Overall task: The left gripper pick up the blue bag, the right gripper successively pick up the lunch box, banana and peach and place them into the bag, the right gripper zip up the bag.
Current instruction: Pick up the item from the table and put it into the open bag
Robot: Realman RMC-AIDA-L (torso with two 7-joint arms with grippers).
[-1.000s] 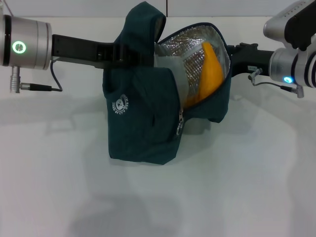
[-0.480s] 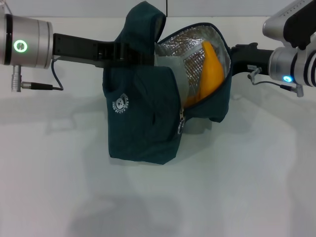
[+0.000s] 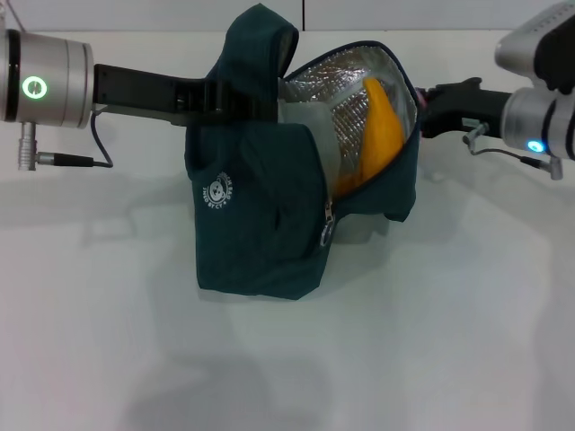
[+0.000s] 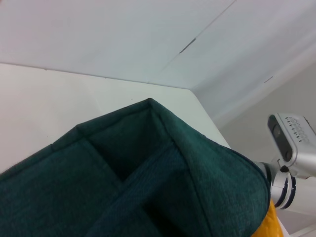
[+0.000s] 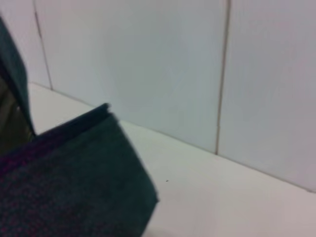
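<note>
— White table [image 3: 377,359] all round you, pale panelled wall behind. Which step do you reckon you're on?

— Going by what lies in front of you, the packing isn't done yet, and the peach still has to go in. Start on your left: the left tool [image 3: 235,97] is up at the blue bag [image 3: 260,224], buried in the fabric by the handles and seemingly holding the bag up; you can't tell from here whether its fingers are clamped.

— And inside?

— The mouth gapes toward your right, foil lining showing, with the banana [image 3: 375,135] standing in it. Lunch box isn't visible; you can't say whether it's hidden lower down. A bit of the peach shows outside the bag, at the right tool's fingers.

— The right side?

— The right tool [image 3: 424,112] sits just beside the bag's open rim, at its far right edge; grip state can't be told. The zipper pull [image 3: 329,226] hangs lower, on the front, well left of that tool. My judgement: your next move calls for closing the right tool on the peach.
</note>
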